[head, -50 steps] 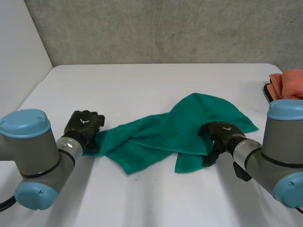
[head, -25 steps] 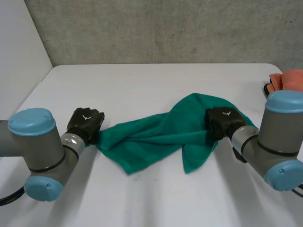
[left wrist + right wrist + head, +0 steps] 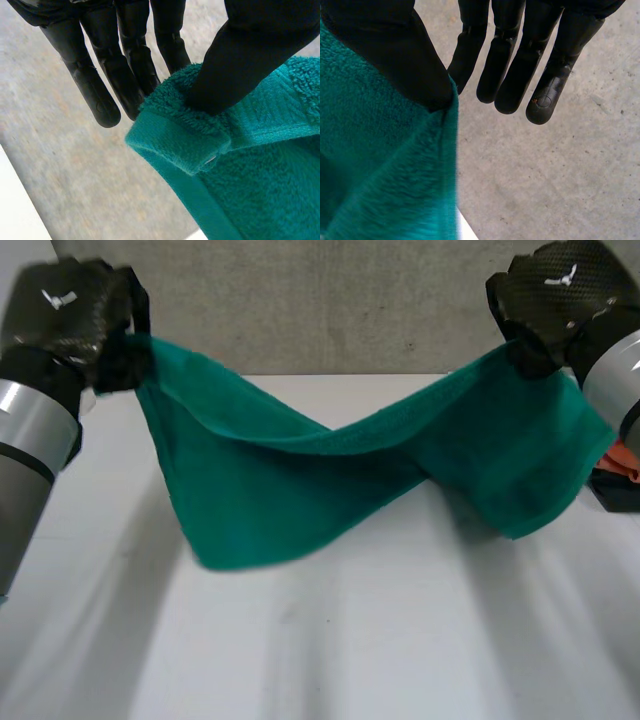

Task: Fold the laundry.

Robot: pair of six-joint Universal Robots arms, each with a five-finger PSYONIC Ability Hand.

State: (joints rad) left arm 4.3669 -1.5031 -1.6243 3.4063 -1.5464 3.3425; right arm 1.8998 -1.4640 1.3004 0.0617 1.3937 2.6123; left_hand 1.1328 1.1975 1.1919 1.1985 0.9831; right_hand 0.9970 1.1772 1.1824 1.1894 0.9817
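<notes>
Green towel point(image 3: 300, 480) hanging in the air between two hands, not yet folded

The towel is sagging and twisting through its middle above the desk point(image 3: 350, 650); the left hand point(image 3: 70, 315) is pinching one upper corner between thumb and fingers; the right hand point(image 3: 555, 295) is gripping the far upper edge the same way; an orange cloth point(image 3: 622, 455) is lying at the desk's right edge; judging by this, folding is only beginning, with spreading flat and every fold remaining.
</notes>
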